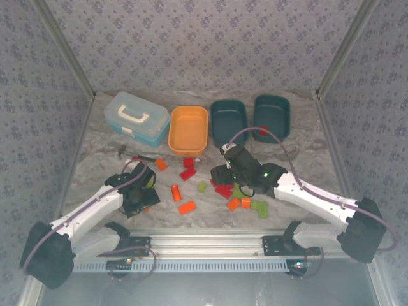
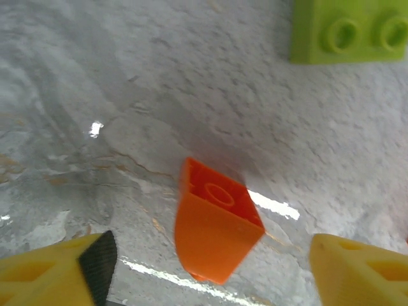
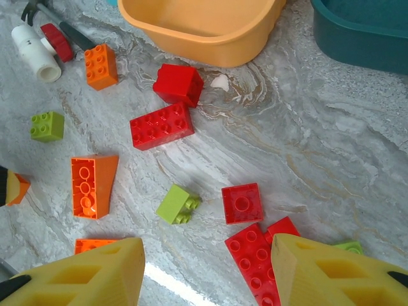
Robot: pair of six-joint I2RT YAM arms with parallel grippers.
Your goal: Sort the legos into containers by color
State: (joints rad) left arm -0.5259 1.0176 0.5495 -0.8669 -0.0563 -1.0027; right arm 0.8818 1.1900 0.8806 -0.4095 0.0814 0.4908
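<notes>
My left gripper is open low over the table, its yellow fingers wide apart. An orange lego lies tipped between them with its hollow underside showing, touching neither finger. A lime lego sits further ahead. My right gripper is open above the scattered legos, with a red brick, a red square and a lime brick just ahead of its fingers. The orange container and two teal containers stand at the back.
A light blue lidded case stands at the back left. A small white and red tool lies near the orange bin. More red, orange and lime bricks are scattered between the arms.
</notes>
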